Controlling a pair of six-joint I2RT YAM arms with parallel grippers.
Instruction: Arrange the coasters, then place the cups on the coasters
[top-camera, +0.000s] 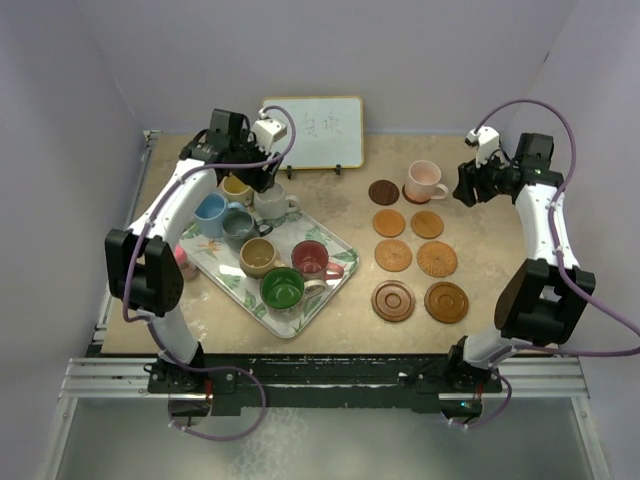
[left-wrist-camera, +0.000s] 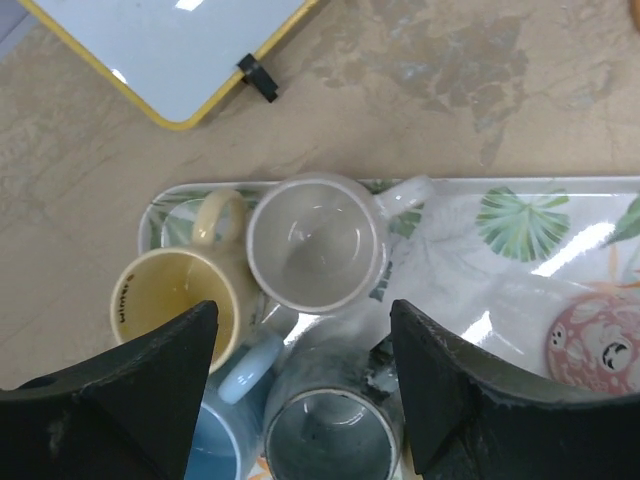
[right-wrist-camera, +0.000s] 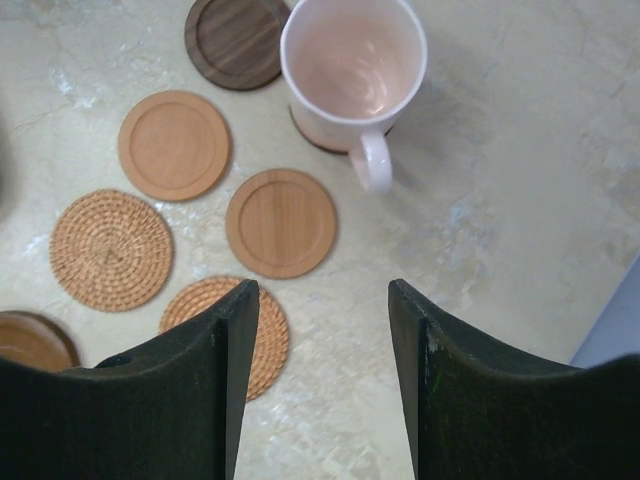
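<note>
Glazed ceramic, rigid, slippery and chippable: the off-white cup (left-wrist-camera: 315, 240) stands on the leaf-patterned tray (left-wrist-camera: 450, 290), crowded by the yellow cup (left-wrist-camera: 175, 300) and the grey cup (left-wrist-camera: 325, 430). A grip across its rim wall is judged safest. The left gripper (left-wrist-camera: 302, 315) is held spread and empty above it. The right gripper (right-wrist-camera: 322, 295) is likewise spread and empty, near the pink cup (right-wrist-camera: 352, 70), which is set on a dark coaster (right-wrist-camera: 310, 140).

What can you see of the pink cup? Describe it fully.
The pink cup is a glossy, ceramic-looking mug, pale pink with a whitish rim and one loop handle. It is empty and upright, resting on a dark brown coaster at the table's far right. The open right gripper does not touch it.
</note>
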